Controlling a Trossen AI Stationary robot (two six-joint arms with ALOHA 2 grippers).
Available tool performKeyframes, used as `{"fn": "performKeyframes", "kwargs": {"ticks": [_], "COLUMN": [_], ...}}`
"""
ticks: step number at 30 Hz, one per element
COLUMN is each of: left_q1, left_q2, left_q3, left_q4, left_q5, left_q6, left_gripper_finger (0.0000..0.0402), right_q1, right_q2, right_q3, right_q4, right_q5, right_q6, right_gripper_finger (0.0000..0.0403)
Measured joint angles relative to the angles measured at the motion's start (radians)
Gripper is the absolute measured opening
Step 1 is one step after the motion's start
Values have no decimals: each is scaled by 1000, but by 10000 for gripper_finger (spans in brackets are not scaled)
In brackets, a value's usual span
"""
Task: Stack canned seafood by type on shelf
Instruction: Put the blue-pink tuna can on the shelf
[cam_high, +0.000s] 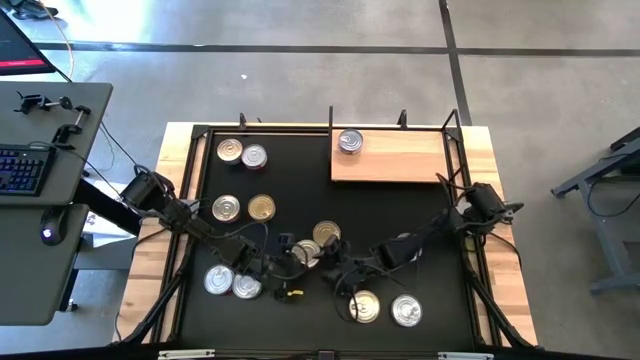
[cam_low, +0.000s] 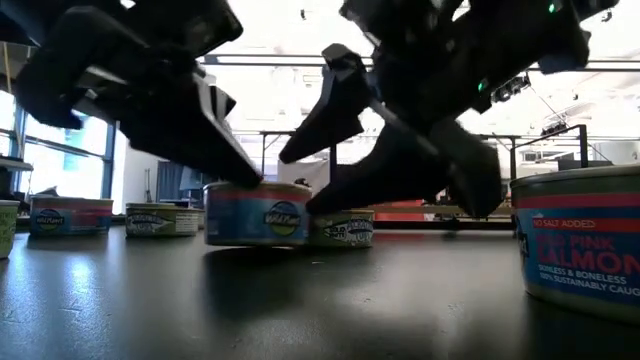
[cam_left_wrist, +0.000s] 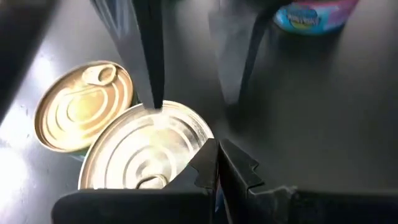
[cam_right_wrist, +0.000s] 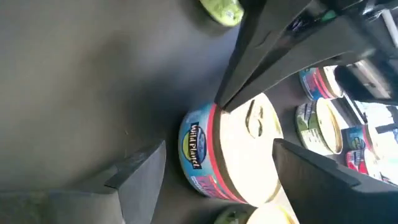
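Care is needed here: the right gripper (cam_right_wrist: 211, 168) should be closing squarely on the short round silver-topped tin with the blue and red label (cam_right_wrist: 233, 155) lying between its wide-open jaws. The left gripper (cam_left_wrist: 217, 171), jaws closed on the rim, is holding that tin. The light-brown wooden shelf (cam_high: 395, 160) is lying well beyond both jaws.

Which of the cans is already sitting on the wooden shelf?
Only one: the silver-topped can at the shelf's back left corner. Every other can sits on the black table, except the one held up by the left gripper.
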Motion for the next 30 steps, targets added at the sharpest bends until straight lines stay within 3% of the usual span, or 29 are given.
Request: {"fn": "performKeyframes", "kwargs": {"ticks": [15,20,24,28,30], "left_q1": [10,8,5,7,2], "left_q2": [-2,-3,-3,-25,-50], "left_q3": [2,2,2,1,1], "left_q4": [117,135,149,138,117], "left_q5": [-10,-17,-20,-34,-24], "left_q6": [-42,-42,-42,-41,-40], "left_gripper_finger": [0,0,0,1,1], "right_q1": [-10,-9,-8,3,7], "right_q2": [71,72,72,72,63], "right_q3": [0,0,0,0,0], "right_q4": [100,105,102,107,104], "right_q5": [74,114,114,118,108], "right_q6": [-74,-28,64,157,198], "right_gripper_finger": [286,282,244,174,164]}}
